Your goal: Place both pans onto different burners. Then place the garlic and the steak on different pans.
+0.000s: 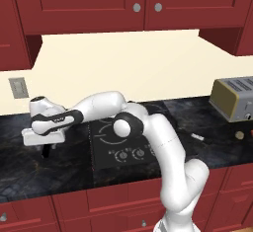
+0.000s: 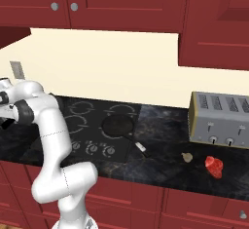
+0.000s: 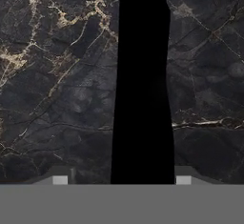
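Straddling a long black handle (image 3: 143, 75), the gripper (image 3: 121, 180) is seen with its jaws spread, a gap being left at one side, so nothing is pinched yet; the handle is judged to belong to a pan, though no pan body can be made out; should the jaws be closed this far out along the handle, the pan could be tipped or swung once raised, and an off-centre squeeze could let it be pushed across the dark counter (image 3: 47, 75). At the left of the left base view the gripper (image 1: 46, 150) is shown low beside the cooktop (image 1: 99, 163); in the right base view the black pan (image 2: 118, 124) is shown on a burner, with the garlic (image 2: 187, 157) and steak (image 2: 214, 166) at lower right, before the toaster (image 2: 219, 121).
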